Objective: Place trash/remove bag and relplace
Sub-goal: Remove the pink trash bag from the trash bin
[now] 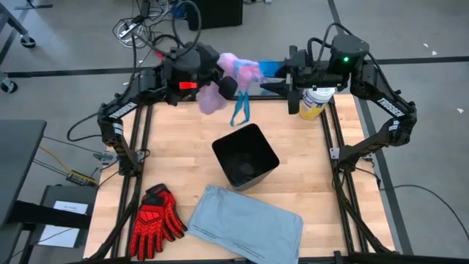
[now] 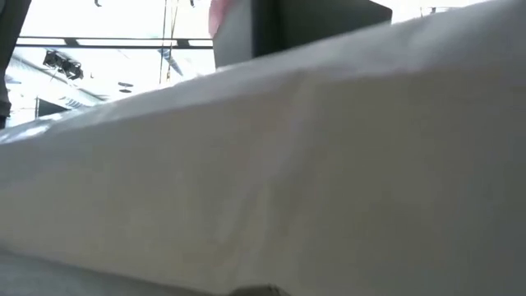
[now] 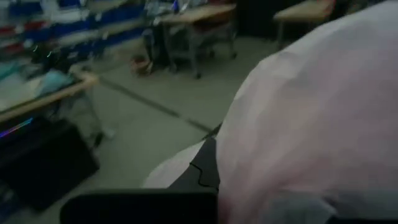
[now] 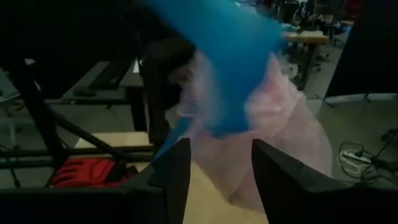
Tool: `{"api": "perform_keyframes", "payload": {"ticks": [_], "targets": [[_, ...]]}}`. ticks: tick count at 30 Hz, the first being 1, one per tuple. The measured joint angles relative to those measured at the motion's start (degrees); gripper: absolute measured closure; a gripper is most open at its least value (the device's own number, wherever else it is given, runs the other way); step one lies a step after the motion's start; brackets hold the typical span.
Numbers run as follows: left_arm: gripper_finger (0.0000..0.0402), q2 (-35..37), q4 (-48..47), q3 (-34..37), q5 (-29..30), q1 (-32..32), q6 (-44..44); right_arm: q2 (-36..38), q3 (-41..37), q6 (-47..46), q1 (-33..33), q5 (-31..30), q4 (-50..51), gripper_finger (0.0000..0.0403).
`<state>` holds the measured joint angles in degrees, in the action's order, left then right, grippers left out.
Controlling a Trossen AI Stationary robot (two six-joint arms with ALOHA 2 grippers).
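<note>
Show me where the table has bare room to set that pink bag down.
Bare wood lies left of the black bin, above the red gloves, and right of the bin below the yellow tub. The near edge is crowded by the gloves and the grey liner; the left gripper holds the bag at the far edge.

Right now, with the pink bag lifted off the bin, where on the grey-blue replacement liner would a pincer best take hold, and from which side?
Probably at the grey-blue liner's corner nearest the black bin, coming straight down. It lies flat and folded on the table, so only an edge or corner offers a pinch. The red gloves crowd its left edge. Both pincers, left and right, are at the pink bag.
</note>
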<state>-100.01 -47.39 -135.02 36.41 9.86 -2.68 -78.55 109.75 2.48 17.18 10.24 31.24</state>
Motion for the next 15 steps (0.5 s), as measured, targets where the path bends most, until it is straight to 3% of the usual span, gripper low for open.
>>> {"api": "perform_keyframes", "payload": {"ticks": [7, 12, 15], "targets": [[0.0401, 0.11, -19.36, 0.0, 7.95, 1.07, -14.25, 3.77, 0.0, -1.71, -0.75, -0.04, 5.59, 0.0247], [0.0401, 0.12, -37.86, 1.2, 12.09, 1.06, -28.54, 7.99, 0.07, -3.69, -1.04, -0.09, 20.26, 0.0249], [0.0401, 1.38, -42.57, 2.9, 11.53, 0.47, -32.39, 9.51, 0.02, -3.83, -1.69, -0.23, 28.22, 0.025]]}}
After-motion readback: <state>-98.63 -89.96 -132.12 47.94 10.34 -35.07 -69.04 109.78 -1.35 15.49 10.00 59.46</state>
